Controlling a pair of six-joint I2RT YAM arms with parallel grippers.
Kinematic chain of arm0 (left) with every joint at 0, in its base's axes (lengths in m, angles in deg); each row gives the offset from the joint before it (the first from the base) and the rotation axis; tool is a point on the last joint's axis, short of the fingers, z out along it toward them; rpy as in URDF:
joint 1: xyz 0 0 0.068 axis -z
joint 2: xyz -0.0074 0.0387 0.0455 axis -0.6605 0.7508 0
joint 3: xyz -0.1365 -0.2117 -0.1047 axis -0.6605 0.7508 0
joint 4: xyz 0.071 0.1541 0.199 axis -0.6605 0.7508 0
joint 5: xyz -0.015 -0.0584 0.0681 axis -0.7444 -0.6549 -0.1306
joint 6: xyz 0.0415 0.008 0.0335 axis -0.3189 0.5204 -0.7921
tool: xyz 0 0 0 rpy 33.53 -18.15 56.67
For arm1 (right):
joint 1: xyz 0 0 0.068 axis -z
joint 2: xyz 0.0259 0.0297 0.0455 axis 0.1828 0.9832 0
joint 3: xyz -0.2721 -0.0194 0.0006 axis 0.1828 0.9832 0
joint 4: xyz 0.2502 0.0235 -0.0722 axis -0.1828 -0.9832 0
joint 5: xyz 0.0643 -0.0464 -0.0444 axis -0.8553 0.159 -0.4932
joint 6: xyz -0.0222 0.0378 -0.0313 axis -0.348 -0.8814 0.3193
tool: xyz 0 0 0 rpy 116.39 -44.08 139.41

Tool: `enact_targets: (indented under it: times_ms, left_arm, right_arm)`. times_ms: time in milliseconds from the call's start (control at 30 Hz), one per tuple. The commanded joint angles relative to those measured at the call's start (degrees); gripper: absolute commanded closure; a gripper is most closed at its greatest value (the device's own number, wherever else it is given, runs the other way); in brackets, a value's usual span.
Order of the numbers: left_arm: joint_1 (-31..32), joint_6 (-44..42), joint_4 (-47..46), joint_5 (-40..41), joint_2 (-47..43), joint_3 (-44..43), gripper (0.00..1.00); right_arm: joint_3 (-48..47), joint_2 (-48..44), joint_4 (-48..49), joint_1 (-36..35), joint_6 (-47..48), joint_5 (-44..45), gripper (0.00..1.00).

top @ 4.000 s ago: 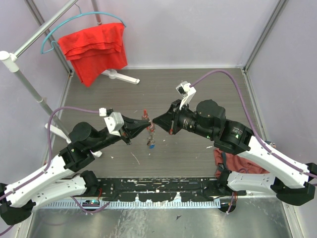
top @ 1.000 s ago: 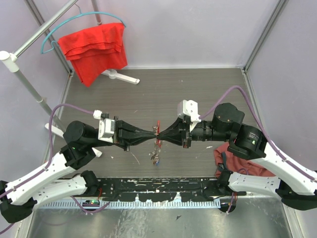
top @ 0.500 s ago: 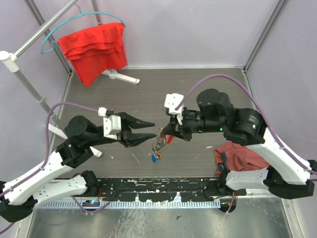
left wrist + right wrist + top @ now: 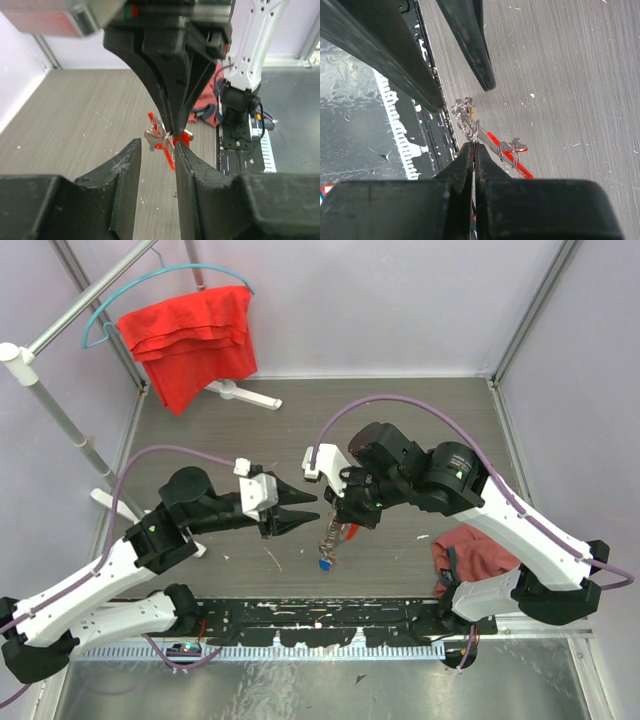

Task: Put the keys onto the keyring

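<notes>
Your right tool [image 4: 344, 515] is clenched on the keys [image 4: 328, 538] by a thin pinch. Your released left tool [image 4: 314, 508], just beside the keys, could knock them loose.

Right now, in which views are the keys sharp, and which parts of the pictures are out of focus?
Top view: evenly lit and sharp, but the keys are tiny. Left wrist view: keys sharp, while the near left tool is dark and soft. Right wrist view: keys sharp, the right tool is a blurred black mass, and the table shows no strong glare.
</notes>
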Motion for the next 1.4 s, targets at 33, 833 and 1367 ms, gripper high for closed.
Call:
enact_targets:
  times_ms: [33,833,1367]
  left_arm:
    - [-0.01,-2.33,3.95,-2.95,2.29,-2.66,0.60]
    - [0.02,-3.98,5.15,-7.39,5.78,-5.25,0.71]
    - [-0.01,-3.48,3.78,-9.06,6.16,-6.08,0.73]
  right_arm:
    - [-2.51,-2.09,3.08,-0.01,0.72,-2.77,0.99]
    - [-1.29,-3.56,7.47,-0.08,0.02,-6.11,0.99]
    - [0.02,-2.99,8.04,-0.09,-0.30,-6.25,0.99]
